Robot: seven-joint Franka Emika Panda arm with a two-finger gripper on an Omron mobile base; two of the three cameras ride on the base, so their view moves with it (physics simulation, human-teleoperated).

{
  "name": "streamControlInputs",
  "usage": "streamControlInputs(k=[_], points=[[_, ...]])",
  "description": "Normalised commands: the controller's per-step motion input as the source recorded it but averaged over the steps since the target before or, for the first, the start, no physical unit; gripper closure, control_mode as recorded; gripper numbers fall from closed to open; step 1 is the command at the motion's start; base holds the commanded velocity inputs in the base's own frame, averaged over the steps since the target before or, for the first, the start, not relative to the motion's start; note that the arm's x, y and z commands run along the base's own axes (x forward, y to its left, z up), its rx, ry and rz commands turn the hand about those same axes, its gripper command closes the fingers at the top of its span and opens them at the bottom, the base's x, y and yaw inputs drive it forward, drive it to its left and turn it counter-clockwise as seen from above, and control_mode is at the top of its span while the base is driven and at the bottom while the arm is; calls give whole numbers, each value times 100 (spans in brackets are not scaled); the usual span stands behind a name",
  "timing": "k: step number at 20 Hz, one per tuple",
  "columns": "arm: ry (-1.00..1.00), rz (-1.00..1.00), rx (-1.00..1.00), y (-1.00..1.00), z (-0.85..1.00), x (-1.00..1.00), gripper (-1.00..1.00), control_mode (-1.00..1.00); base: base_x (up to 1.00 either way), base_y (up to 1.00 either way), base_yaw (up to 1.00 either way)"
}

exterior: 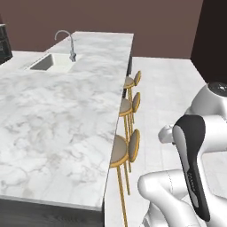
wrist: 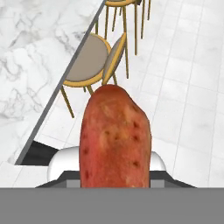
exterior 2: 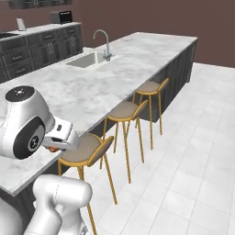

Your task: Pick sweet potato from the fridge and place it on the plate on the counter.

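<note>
Claw (exterior 2: pixel 54 148) grips the sweet potato (wrist: pixel 114 138), a rough, mottled reddish-orange oblong, above pale floor tiles (wrist: pixel 192 65) beside a veined marble island (exterior 2: pixel 92 87) and tan-seated, gold-legged stools (wrist: pixel 89 59).

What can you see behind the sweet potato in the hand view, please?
Behind the sweet potato: a stool at the marble island edge and white floor tiles. The potato covers the floor directly behind it.

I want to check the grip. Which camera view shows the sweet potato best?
The hand view: the sweet potato stands large and unblocked there, rising from the bottom edge. The right base view gives a small reddish patch under the hand, beside the island. The left base view adds nothing clear.
</note>
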Motion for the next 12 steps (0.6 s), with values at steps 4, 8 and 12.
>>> streamControlInputs(k=[4,8,12], points=[[0,0,0,0,0,0,100,100,0,100,0],[0,0,0,0,0,0,100,100,0,100,0],[0,0,0,0,0,0,100,100,-8,100,0]])
